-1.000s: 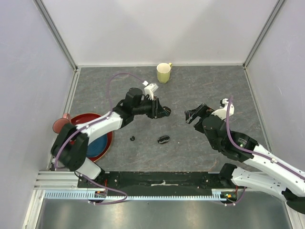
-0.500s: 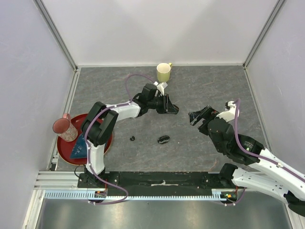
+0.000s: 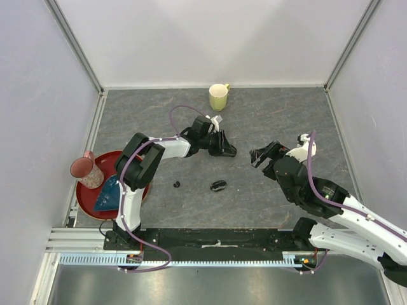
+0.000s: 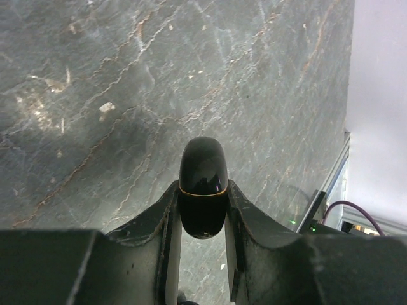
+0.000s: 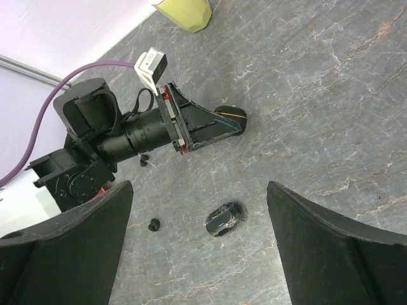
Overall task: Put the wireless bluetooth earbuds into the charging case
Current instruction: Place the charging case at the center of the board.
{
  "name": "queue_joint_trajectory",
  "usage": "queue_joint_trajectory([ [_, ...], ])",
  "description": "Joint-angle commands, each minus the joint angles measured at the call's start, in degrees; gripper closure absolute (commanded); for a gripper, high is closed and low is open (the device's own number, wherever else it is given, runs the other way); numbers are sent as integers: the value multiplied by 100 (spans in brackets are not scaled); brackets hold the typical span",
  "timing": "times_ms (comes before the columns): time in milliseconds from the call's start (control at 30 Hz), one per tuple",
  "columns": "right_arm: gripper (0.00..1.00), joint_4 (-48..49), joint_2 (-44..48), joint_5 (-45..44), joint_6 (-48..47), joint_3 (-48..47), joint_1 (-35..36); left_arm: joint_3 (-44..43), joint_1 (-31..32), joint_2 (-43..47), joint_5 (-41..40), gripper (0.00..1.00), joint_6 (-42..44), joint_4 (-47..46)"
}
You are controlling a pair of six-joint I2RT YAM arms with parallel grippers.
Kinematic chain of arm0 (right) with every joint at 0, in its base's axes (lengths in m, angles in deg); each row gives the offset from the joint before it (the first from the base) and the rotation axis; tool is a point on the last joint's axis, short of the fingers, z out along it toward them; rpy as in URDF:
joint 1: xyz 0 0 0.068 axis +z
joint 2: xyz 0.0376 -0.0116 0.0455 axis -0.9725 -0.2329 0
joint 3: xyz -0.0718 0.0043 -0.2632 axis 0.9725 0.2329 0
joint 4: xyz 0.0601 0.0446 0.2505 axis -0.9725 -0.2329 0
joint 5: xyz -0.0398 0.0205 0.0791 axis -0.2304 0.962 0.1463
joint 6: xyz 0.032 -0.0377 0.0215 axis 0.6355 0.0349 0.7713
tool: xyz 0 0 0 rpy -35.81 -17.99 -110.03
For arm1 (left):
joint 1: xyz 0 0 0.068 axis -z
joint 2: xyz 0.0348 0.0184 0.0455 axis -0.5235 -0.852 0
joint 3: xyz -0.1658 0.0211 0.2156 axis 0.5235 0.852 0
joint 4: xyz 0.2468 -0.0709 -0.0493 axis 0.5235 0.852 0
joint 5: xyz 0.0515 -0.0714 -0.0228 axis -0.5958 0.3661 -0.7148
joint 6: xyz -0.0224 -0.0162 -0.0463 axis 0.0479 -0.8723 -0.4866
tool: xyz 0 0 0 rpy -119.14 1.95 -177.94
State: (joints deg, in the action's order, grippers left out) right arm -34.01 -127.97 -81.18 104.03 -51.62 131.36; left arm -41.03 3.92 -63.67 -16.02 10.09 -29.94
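Observation:
My left gripper (image 3: 229, 150) is shut on a glossy black charging case (image 4: 202, 184) with a thin gold seam, holding it just above the table at mid-centre; the same case (image 5: 232, 116) shows in the right wrist view. A second black case (image 3: 218, 185) lies on the table nearer the arms. One tiny black earbud (image 3: 177, 185) lies left of it, and another small bud (image 5: 144, 159) lies under the left arm. My right gripper (image 3: 259, 154) stands open and empty to the right of the held case, its jaws wide in the right wrist view (image 5: 198, 187).
A yellow mug (image 3: 218, 96) stands at the back centre. At the left, a red plate (image 3: 82, 202) carries a pink cup (image 3: 84, 168) and a blue object (image 3: 108, 194). Grey walls close in the table on three sides.
The left arm has stretched out and carried the held case a little to the right, uncovering the plate and pink cup. The right gripper has stayed almost still.

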Motion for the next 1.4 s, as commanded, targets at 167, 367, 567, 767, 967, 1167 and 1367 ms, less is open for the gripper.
queue_joint_trajectory([
  [167,7,-51,7,-57,7,59,-16,-219,2,-154,-212,76,-66,314],
  [367,7,-51,-10,-30,16,59,-16,-210,2,-93,-422,72,172,665],
  [567,7,-50,-19,-48,7,59,-25,-271,2,-22,-633,68,462,1025],
  [767,7,-42,-37,-13,16,59,-34,-87,2,162,-994,65,567,1202],
  [967,7,-50,-54,-13,16,59,-25,-61,2,241,-1029,58,708,1342],
  [1167,7,-42,-98,5,7,41,-34,10,2,373,-1116,50,770,1422],
  [1367,7,-42,-133,31,7,32,-25,115,2,716,-1477,33,980,1667],
])
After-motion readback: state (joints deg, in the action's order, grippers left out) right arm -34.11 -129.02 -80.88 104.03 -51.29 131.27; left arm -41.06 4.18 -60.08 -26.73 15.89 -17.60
